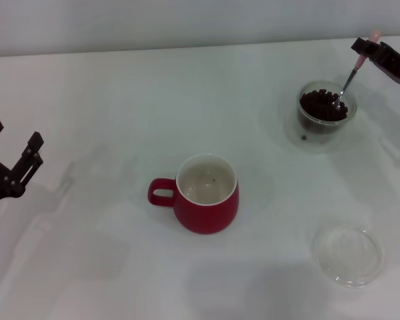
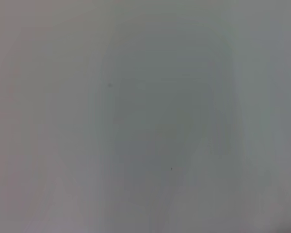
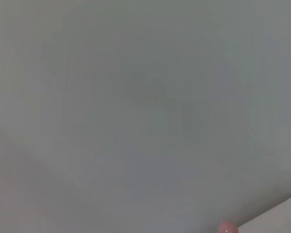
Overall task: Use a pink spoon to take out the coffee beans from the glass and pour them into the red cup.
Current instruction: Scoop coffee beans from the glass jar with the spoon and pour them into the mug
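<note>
Right arm: I had it reaching in from the far right edge of the head view, the right gripper (image 1: 364, 52) raised above and just beyond the glass (image 1: 327, 108).
Right fingers: they were pinched narrow on the pink spoon (image 1: 352, 75), gripping near the top of its pale handle.
Spoon axis: it ran steeply, handle end up and away toward the right gripper, metal bowl down and toward me, dipped among the coffee beans (image 1: 323, 105) in the glass.
Glass: it stood on the white counter (image 1: 107, 120) at far right, heaped with beans; one stray bean (image 1: 304, 138) lay beside its base.
Red cup: the red cup (image 1: 203, 195) sat mid-counter, well apart from the glass, handle pointing left, white inside showing.
Clear dish: the clear dish (image 1: 348, 254) lay near right.
Left arm: parked at the left edge, left gripper (image 1: 12, 160) with fingers spread wide, holding nothing.
Wrist views: the left one gave me only blank grey; the right one added just the handle's pink tip (image 3: 227, 227).
</note>
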Controlling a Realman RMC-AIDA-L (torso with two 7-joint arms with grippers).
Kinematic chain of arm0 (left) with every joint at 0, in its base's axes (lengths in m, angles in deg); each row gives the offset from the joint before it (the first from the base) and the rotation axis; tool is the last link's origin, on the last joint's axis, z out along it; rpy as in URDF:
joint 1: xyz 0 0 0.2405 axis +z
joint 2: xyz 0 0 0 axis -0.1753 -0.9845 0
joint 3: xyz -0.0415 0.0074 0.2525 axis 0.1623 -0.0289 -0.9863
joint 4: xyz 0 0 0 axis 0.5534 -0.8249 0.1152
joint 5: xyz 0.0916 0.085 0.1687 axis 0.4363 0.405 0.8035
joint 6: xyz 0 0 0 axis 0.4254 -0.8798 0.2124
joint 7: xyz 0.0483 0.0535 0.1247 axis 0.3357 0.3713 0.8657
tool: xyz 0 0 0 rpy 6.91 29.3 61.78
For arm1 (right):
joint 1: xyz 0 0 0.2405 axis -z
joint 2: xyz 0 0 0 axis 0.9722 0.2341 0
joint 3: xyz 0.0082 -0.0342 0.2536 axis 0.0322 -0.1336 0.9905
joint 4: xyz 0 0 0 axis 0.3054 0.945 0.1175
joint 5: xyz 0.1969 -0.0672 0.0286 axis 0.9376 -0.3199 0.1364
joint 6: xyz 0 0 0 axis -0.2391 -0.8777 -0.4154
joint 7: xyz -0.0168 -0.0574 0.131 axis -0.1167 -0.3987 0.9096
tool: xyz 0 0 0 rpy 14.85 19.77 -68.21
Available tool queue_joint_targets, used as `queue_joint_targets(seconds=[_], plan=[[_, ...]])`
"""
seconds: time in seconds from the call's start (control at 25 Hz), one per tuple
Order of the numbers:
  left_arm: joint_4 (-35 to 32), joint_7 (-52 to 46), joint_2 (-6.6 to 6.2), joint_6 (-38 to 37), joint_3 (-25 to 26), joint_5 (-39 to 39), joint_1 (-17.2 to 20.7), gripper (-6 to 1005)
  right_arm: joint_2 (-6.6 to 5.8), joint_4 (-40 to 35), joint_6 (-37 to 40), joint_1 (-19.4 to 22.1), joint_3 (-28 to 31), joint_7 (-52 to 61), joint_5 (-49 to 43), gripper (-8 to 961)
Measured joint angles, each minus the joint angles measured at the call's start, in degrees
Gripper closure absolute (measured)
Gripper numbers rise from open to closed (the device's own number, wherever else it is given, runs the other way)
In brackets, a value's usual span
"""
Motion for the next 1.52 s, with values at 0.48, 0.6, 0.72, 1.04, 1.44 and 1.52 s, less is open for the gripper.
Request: queue_joint_targets(seconds=[0.48,0.6,0.72,1.04,1.44,1.52], plan=[[0.0,0.0,0.00,-0.5,-0.1,0.0,-0.1,300,-0.06,-0.4,0.2,0.0,0.0,6.2,0.8,810],[0.0,0.0,0.00,-0.5,-0.1,0.0,-0.1,300,-0.10,-0.4,0.2,0.0,0.0,7.4,0.9,810],[0.0,0.0,0.00,-0.6,-0.1,0.0,-0.1,300,-0.30,-0.4,0.3,0.1,0.1,8.3,0.9,810],[0.0,0.0,0.00,-0.6,-0.2,0.0,-0.3,300,-0.86,-0.4,0.5,0.6,1.5,9.8,1.0,810],[0.0,0.0,0.00,-0.6,-0.2,0.0,-0.5,300,-1.37,0.1,2.0,0.8,0.9,15.6,0.5,810],[0.0,0.0,0.00,-0.8,-0.2,0.0,-0.6,300,-1.37,0.1,2.6,0.8,0.9,16.9,0.4,810]])
